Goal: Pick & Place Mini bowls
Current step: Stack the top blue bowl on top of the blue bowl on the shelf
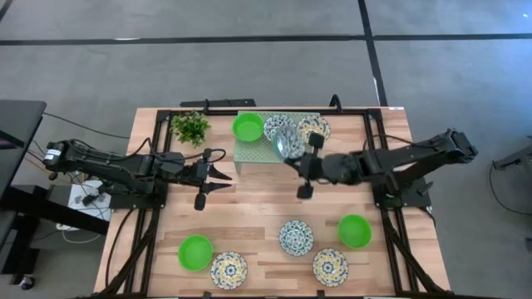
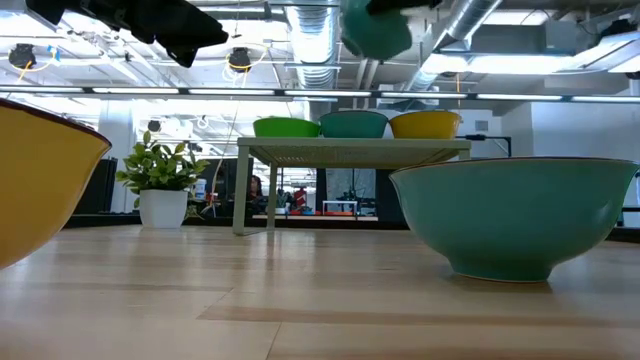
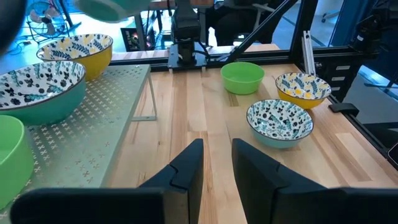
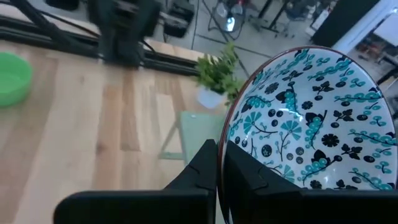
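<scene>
- Pale wooden table (image 1: 258, 212) is what we see from above, with grey floor around it and both dark arms reaching in from the sides.
- At the far middle of the table we see a pale green perforated rack (image 1: 249, 149); on it sit a plain green bowl (image 1: 248, 127), a white-and-blue bowl (image 1: 275, 126) and a yellow-and-blue bowl (image 1: 315, 128), left to right.
- We find a small potted plant (image 1: 190, 126) just left of the rack.
- Our right gripper (image 1: 293, 149) hangs above the rack's near right corner, fingers pinched on the rim of a second white-and-blue bowl (image 4: 311, 118), which is tilted on edge. The right wrist view shows the rim clamped between the two fingers, with the patterned inside facing the camera.
- In the low view we see that held bowl's teal underside (image 2: 375, 30) in the air above the rack, clear of the three bowls on it.
- Our left gripper (image 1: 223, 176) hovers left of the rack's near edge, holding nothing; the left wrist view shows its fingers (image 3: 186, 168) set narrowly apart.
- Along the near side we count five more bowls: a green one (image 1: 195, 252) and a yellow-and-blue one (image 1: 229, 270) on the left, a white-and-blue one (image 1: 296, 237) in the middle, another yellow-and-blue one (image 1: 330, 267) and a green one (image 1: 355, 230) on the right.
</scene>
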